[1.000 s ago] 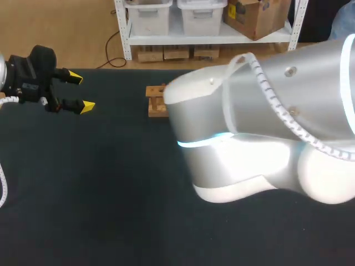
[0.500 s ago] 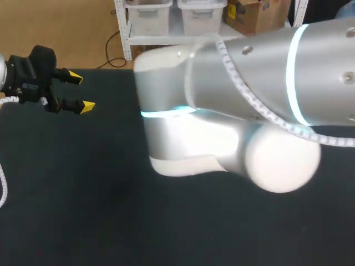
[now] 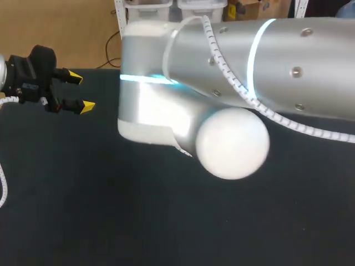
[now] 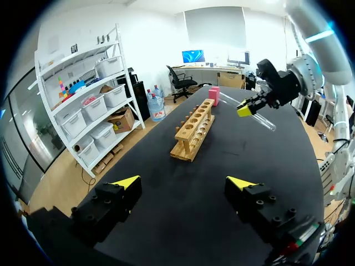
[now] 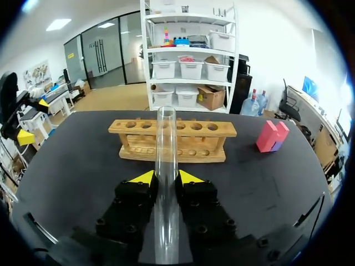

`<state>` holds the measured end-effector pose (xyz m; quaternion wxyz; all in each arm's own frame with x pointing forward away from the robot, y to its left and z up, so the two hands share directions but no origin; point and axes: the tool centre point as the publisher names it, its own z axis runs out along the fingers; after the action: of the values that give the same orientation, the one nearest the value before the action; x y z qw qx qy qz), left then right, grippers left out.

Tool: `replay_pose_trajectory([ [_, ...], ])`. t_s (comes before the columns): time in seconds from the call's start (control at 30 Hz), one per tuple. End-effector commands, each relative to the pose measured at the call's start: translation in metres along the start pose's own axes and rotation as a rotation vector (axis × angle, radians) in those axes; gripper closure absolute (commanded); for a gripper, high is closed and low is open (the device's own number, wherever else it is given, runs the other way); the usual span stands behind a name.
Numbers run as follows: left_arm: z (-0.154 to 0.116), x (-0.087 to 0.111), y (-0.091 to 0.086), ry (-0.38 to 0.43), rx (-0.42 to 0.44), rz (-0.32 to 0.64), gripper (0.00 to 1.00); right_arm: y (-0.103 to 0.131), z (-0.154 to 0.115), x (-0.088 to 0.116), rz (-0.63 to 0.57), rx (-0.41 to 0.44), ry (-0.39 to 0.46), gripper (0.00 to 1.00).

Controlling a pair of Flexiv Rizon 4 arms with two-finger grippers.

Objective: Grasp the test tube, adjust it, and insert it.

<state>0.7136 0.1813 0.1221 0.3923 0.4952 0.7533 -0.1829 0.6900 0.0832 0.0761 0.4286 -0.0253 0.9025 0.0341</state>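
Nearest in the right wrist view, the right tool [image 5: 165, 178] is closed narrowly on the test tube [image 5: 165, 155]. Its two yellow tips press the clear glass from either side, and much of the tube's length juts out ahead of the fingers toward the wooden rack [image 5: 173, 139]. The tube is carried above the surface [image 3: 83, 221], apart from the rack and not yet over any hole. Smooth glass pinched at one narrow band could slip or swing as the wrist turns it to stand upright. If its end meets the rack's top board instead of a hole, it could jam, tip the rack, or crack. At the left side, the left tool [image 3: 75, 91] hangs wide open and holds nothing. If it is to help adjust the tube, a badly timed release would drop the tube, which would probably roll on the dark surface. From above, the bulky right arm [image 3: 233, 72] hides the rack and the tube, so alignment can be judged only from the wrist views. Farther off, to the right beyond the rack, a pink block [image 5: 270, 136] sits on the surface, well apart from everything else.
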Motion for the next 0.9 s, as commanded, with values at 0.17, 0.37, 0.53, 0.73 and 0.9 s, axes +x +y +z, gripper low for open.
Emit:
replay_pose_trajectory([
  [0.17,0.0,0.002,-0.001,-0.009,-0.004,0.003,0.0,0.001,0.026,-0.011,-0.009,0.095,0.076,1.0],
  [0.37,0.0,0.002,-0.001,-0.009,-0.004,0.003,0.0,0.0,0.036,-0.007,-0.029,0.103,0.08,1.0],
  [0.53,0.0,0.002,-0.001,-0.009,-0.004,0.003,0.0,-0.001,0.042,-0.005,-0.032,0.108,0.085,1.0],
  [0.73,0.0,0.002,-0.001,-0.009,-0.004,0.003,0.0,-0.002,0.046,-0.005,-0.035,0.112,0.089,1.0],
  [0.9,0.0,0.002,-0.001,-0.009,-0.004,0.003,0.0,-0.002,0.05,-0.005,-0.037,0.11,0.097,1.0],
])
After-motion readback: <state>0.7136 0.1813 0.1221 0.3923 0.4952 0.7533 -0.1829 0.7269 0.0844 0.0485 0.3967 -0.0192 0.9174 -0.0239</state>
